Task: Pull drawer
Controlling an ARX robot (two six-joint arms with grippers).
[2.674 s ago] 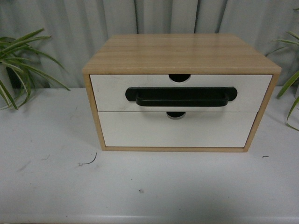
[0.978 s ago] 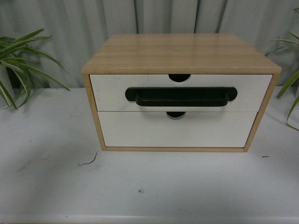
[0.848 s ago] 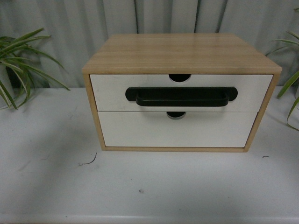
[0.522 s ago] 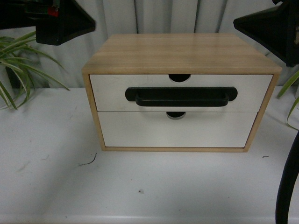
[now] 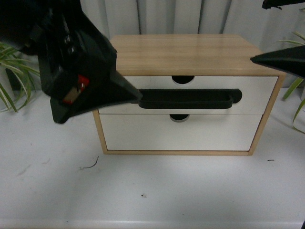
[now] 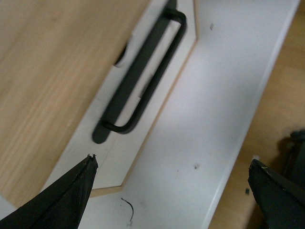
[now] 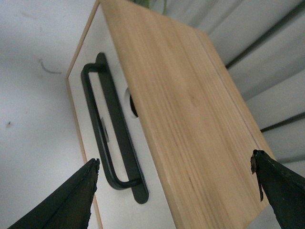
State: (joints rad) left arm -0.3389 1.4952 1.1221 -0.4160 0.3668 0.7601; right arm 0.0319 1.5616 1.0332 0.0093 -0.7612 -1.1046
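Note:
The drawer (image 5: 252,95) is the upper one in a wooden cabinet (image 5: 190,52). It has a white front, a wide black bar handle (image 5: 188,98) and a half-round notch (image 5: 183,79), and it sits flush in the cabinet. My left arm (image 5: 76,62) hangs in front of the drawer's left end and hides it. In the left wrist view, the left gripper (image 6: 172,161) is open above the table, off the end of the handle (image 6: 131,78). My right gripper (image 7: 175,158) is open too, near the cabinet's top right corner, higher than the handle (image 7: 121,129). One of its fingers (image 5: 281,61) shows at the right edge.
A plain white drawer front (image 5: 181,136) without a handle sits below. The cabinet stands on a white table (image 5: 167,191). Potted plant leaves reach in at the left (image 5: 9,95) and the right (image 5: 298,81). A grey curtain hangs behind.
Both arms have come into the front view from above. The left arm dropped lower and now covers the drawer's left end. The drawer has not moved.

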